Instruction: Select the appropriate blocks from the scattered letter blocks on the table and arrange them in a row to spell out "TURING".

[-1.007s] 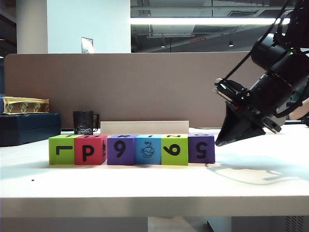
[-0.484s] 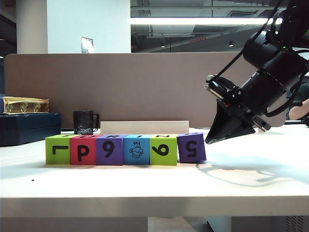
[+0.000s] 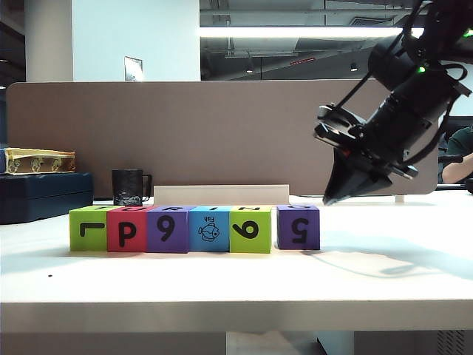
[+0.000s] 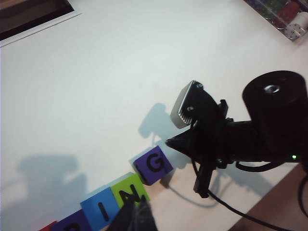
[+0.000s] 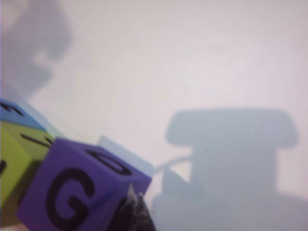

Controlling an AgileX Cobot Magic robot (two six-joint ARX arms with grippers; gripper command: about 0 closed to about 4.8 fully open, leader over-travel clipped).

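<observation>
Foam letter blocks (image 3: 170,229) line the white tabletop (image 3: 236,285); the purple G cube (image 3: 298,227) sits slightly apart. My right pincer (image 3: 330,198) hovers closed beside it; my left pincer (image 4: 137,214), closed, above the row.

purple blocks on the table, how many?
2: one purple block third from the left in the row, the other purple block at the right end, slightly apart, below the right gripper. None appear hidden.

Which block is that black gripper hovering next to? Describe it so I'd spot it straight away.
Look along the row of foam cubes on the white table. At its right end, just below the shut right gripper, sits a purple foam cube. It shows a 5 on its front and G on top, and unlike the five touching cubes, a small gap separates it from the lime green cube.
</observation>
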